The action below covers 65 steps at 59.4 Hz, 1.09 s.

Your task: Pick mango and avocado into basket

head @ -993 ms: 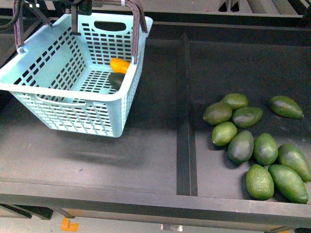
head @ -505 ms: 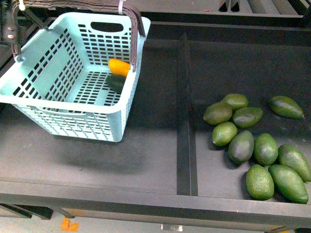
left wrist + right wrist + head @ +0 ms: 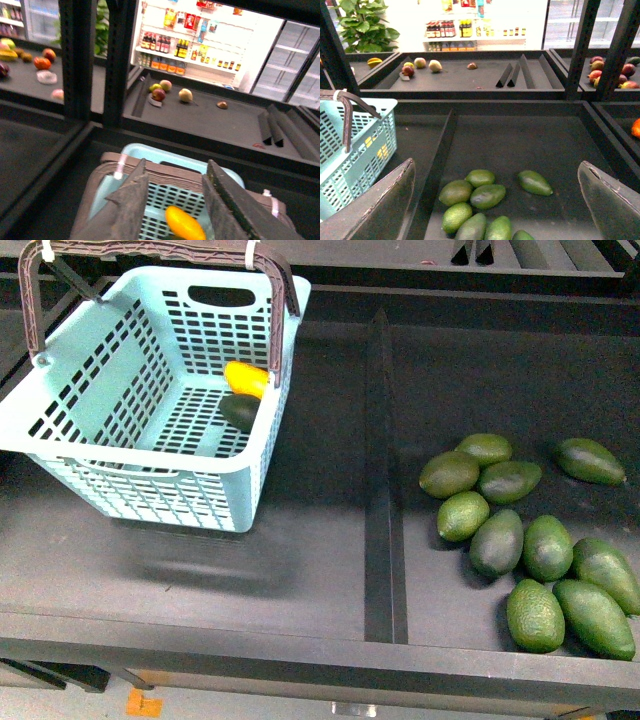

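Observation:
The light teal basket (image 3: 150, 490) stands in the left compartment of the dark shelf, its brown handles (image 3: 275, 300) upright. Inside, against its right wall, lie the yellow-orange mango (image 3: 247, 378) and, just in front of it, the very dark avocado (image 3: 240, 410). My left gripper (image 3: 175, 200) hangs open above the basket (image 3: 150, 152), apart from the handles (image 3: 165, 172), with the mango (image 3: 185, 223) seen below between its fingers. My right gripper (image 3: 496, 165) is wide open and empty above the right compartment. Neither gripper shows in the front view.
Several green avocados (image 3: 510, 530) lie loose in the right compartment and also show as a green pile (image 3: 470, 192) in the right wrist view. A raised divider (image 3: 378, 470) separates the two compartments. Black uprights and further fruit shelves stand behind.
The dark arm parts at the basket's handle a second ago have left the front view. The basket has sunk a little and turned slightly, then stayed still; mango and avocado remain inside.

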{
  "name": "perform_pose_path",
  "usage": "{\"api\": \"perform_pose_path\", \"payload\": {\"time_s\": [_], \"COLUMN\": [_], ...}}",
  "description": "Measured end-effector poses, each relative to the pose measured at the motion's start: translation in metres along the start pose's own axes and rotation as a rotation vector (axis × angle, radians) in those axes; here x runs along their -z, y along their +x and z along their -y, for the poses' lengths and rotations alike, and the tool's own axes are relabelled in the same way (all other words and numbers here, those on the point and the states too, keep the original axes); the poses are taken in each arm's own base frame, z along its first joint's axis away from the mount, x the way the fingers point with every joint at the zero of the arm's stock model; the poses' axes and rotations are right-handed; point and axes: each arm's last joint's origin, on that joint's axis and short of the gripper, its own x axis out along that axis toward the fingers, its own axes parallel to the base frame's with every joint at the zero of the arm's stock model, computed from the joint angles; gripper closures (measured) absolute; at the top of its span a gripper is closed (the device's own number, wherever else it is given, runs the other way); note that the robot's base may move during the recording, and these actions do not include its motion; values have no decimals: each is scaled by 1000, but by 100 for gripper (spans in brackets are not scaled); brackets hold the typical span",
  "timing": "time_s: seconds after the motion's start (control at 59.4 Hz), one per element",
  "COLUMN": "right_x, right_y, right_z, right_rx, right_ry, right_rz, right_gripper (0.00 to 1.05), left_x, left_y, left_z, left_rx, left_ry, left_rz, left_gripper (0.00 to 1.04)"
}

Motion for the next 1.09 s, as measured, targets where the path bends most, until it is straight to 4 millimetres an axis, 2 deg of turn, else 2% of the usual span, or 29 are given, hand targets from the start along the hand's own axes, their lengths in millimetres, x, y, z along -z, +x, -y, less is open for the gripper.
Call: {"api": "perform_pose_path", "payload": {"time_s": [0.051,0.118,0.404,0.724,1.094], "right_x": [0,0,0,0,0], "right_y": [0,0,0,0,0], "right_z": [0,0,0,0,0], "right_rx": [0,0,0,0,0], "right_ry": [0,0,0,0,0], "right_rz": [0,0,0,0,0], "right_gripper": [9,9,9,9,9], "left_x": [12,11,6,4,0], "left_y": [-23,-44,-95,-134,-163], "left_z": [-5,-12,-14,-14,-14], "left_rx": [8,10,3,3,3], "left_ry": [32,49,57,60,62], "left_rz": [-53,-54,-44,-46,-36], "left_gripper": [103,103,103,103,103]}}
